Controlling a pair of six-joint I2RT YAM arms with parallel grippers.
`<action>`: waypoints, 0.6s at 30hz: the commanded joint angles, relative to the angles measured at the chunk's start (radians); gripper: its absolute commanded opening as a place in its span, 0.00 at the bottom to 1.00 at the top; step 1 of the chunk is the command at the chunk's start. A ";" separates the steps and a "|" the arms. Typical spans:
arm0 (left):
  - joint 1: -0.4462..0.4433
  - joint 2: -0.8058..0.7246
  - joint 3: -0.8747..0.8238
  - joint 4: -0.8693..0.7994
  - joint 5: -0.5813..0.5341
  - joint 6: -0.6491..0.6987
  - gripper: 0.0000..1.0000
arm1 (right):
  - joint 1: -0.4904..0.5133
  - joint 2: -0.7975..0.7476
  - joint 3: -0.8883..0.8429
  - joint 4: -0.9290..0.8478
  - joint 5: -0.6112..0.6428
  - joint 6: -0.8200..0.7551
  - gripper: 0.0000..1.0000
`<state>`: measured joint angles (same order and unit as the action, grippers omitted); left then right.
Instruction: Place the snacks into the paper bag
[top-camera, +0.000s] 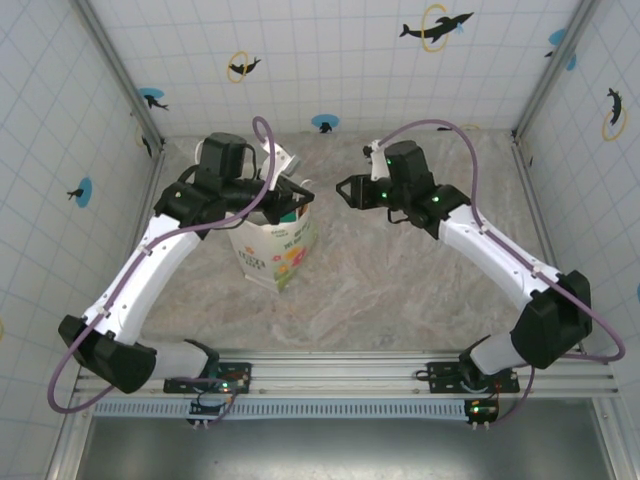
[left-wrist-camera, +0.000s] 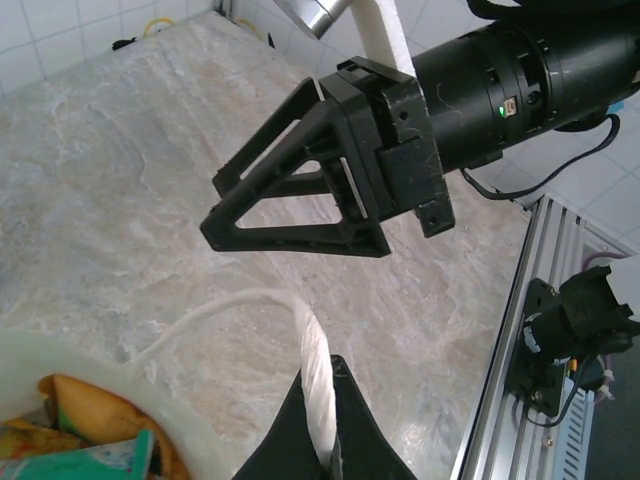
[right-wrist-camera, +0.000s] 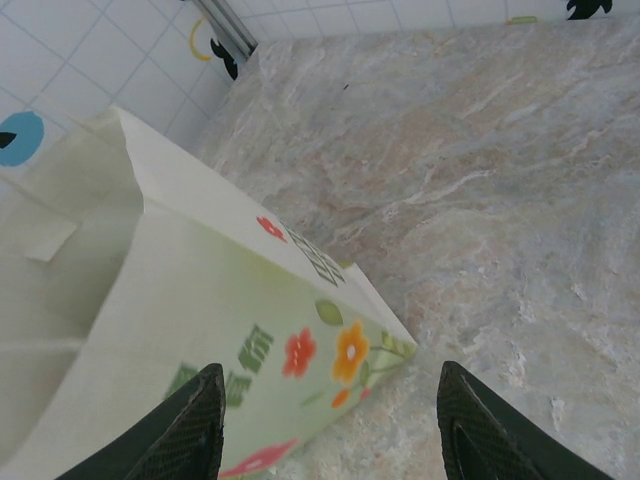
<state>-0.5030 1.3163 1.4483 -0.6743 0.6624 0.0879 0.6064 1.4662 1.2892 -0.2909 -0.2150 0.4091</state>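
Observation:
The cream paper bag (top-camera: 272, 252) with its flower print stands upright on the table, left of centre. My left gripper (top-camera: 298, 196) is over its open top, shut on one white loop handle (left-wrist-camera: 312, 345) that runs up between the jaws of that gripper (left-wrist-camera: 322, 378). Snacks (left-wrist-camera: 88, 425), orange and teal packets, lie inside the bag below the handle. My right gripper (top-camera: 344, 190) hovers open and empty just right of the bag's top. From the left wrist it (left-wrist-camera: 292, 190) shows as a black triangular frame. The bag's printed front (right-wrist-camera: 230, 310) lies to the left of the right gripper (right-wrist-camera: 330, 372).
Marbled tabletop (top-camera: 420, 280) spreads to the right of and in front of the bag. Tiled walls with dolphin stickers enclose three sides. An aluminium rail (top-camera: 350, 375) with both arm bases runs along the near edge.

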 joint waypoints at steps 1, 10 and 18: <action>-0.003 -0.031 0.046 0.013 -0.024 -0.030 0.00 | 0.006 0.039 0.056 -0.020 -0.013 -0.017 0.58; -0.002 -0.056 0.058 0.035 -0.162 -0.087 0.44 | 0.054 0.114 0.145 -0.039 -0.016 -0.031 0.58; -0.003 -0.023 0.173 -0.040 -0.329 -0.161 0.56 | 0.056 0.091 0.147 -0.024 -0.024 -0.020 0.58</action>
<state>-0.5034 1.2831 1.5623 -0.6804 0.4229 -0.0292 0.6609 1.5738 1.3865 -0.3164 -0.2298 0.3920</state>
